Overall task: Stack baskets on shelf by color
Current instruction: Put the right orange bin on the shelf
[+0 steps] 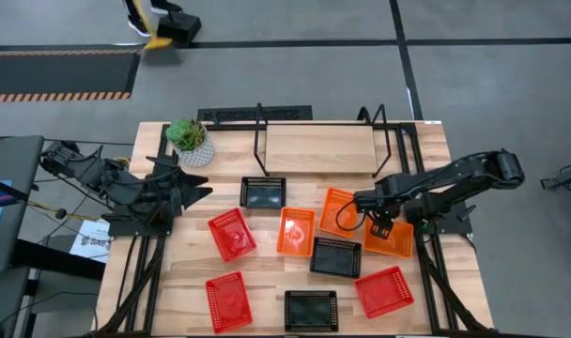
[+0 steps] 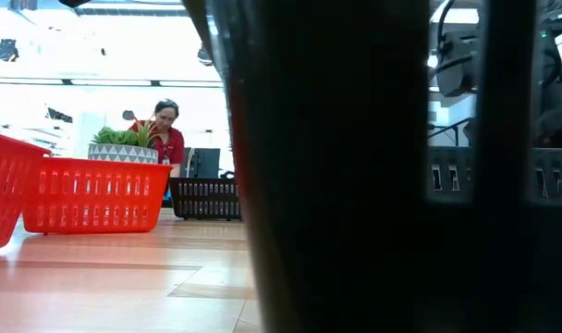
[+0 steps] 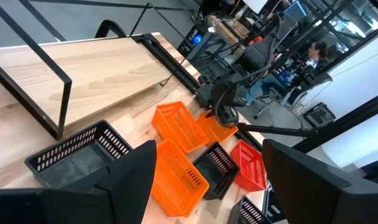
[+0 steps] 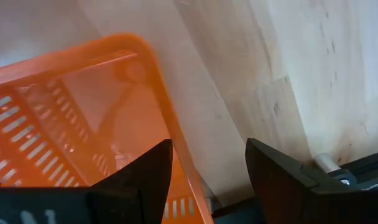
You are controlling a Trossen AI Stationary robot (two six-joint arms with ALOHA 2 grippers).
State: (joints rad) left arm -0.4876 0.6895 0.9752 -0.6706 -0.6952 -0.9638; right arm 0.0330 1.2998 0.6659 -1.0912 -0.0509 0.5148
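Right gripper (image 1: 380, 225) hangs spread over the rim of an orange basket (image 1: 389, 237) at the table's right edge, one finger inside the wall, one outside. Best drop squarely and pinch that wall deep before lifting toward the shelf (image 1: 319, 147). Left gripper (image 1: 199, 192) waits spread beside the plant pot (image 1: 191, 142).

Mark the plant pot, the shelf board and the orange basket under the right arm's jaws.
plant pot (image 1: 197, 153), high view, white side.
shelf board (image 1: 320, 148), high view, bare wood centre.
orange basket (image 1: 395, 243), high view, mesh floor.
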